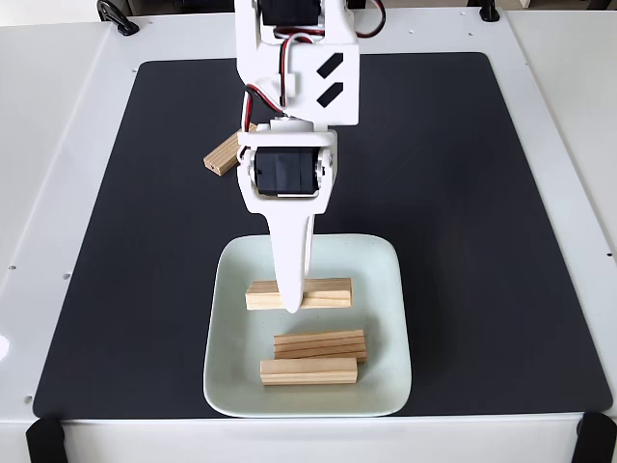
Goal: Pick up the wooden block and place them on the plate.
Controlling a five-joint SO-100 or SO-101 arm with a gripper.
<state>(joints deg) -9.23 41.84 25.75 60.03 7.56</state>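
Surface (58,145): white, taking up the whole fixed view, with a black mat (434,193) spread over most of it.
Arm (299,58): white, coming down from the top centre of the frame to the plate.
Plate (386,309): pale mint square dish with a raised rim, lower centre; it looks glossy, so blocks may slide on it if nudged.
Blocks at the plate: two lie flat on it and a third is at the hand's tip, all with their long axes running left to right. The upper block (328,292) is at the plate's upper half; the middle block (321,344) and the lower block (308,371) lie close together, the middle one tilted slightly.
Block off the plate (224,154): on the mat at upper left of centre, partly behind the arm, long axis slanting from lower left to upper right.
Handling: light, stiff pine by the look, dry and not fragile; best pinched across the short width near the middle.
Hand (291,307): its tip is at the upper block; I cannot tell whether it is clenched or released.
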